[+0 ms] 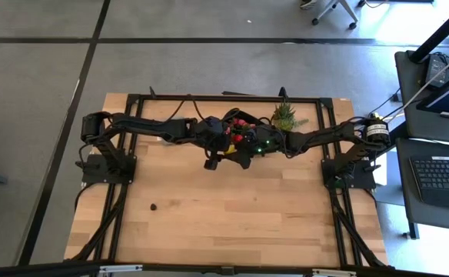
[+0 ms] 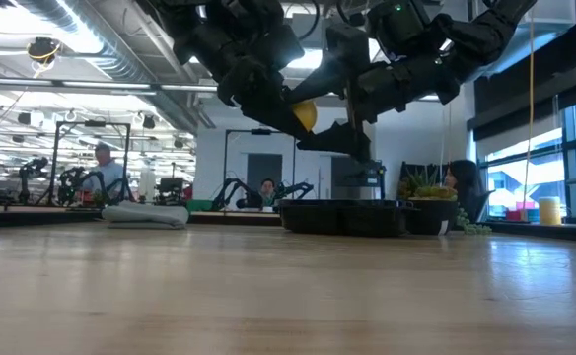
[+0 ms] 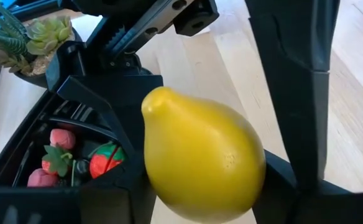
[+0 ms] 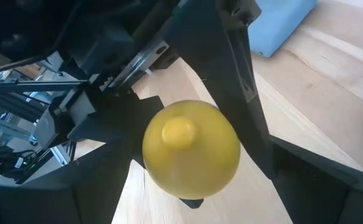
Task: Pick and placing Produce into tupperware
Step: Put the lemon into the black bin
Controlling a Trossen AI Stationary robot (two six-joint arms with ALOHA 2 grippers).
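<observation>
Holding entry, item one: a yellow lemon [image 3: 200, 162], clamped in the left gripper [image 1: 218, 142], whose fingers are closed about halfway onto its sides. The fruit is carried high above the surface [image 1: 247, 223], at the far middle, near the black tupperware [image 2: 339, 207].

Item two: the right gripper [image 1: 249, 145], spread as wide as it goes and holding nothing. It is met nose to nose with the left one, and the lemon's pointed end is faced by its wrist camera.

Item three: red strawberry pieces [image 3: 104, 160], already lodged in one compartment of the tupperware. The second compartment cannot be made out.

Item four: a spiky potted plant [image 1: 286, 115] just beside the tupperware, to be left alone. One dark berry [image 1: 153, 206] is noted well apart on the near-left boards, not yet collected.

Handling note, offered as judgement. Whether the lemon hangs over a compartment or just outside the rim cannot be told, so its position should be settled over the tupperware before anything is let go. The fruit is smooth and rounded and would be expected to roll, so a low release is advised. The open right gripper should be drawn clear first, since little room is left between the two arms.
</observation>
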